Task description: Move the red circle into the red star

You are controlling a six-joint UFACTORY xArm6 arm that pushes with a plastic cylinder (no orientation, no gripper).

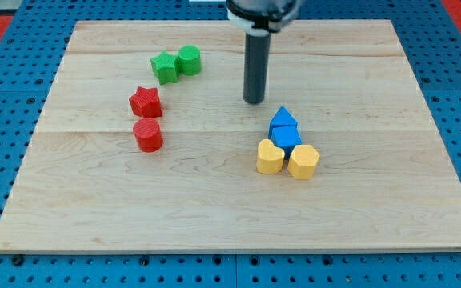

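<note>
The red circle [148,134] stands on the wooden board at the view's left of centre. The red star [146,102] sits just above it, and the two look to be touching or nearly so. My tip [254,101] rests on the board near the view's top centre, well to the right of both red blocks and just up and left of the blue blocks.
A green star [165,67] and a green circle [189,60] sit together at the view's top left of centre. Two blue blocks [283,128] sit above a yellow heart [270,157] and a yellow hexagon [303,162], right of centre. The board [238,216] lies on a blue pegboard.
</note>
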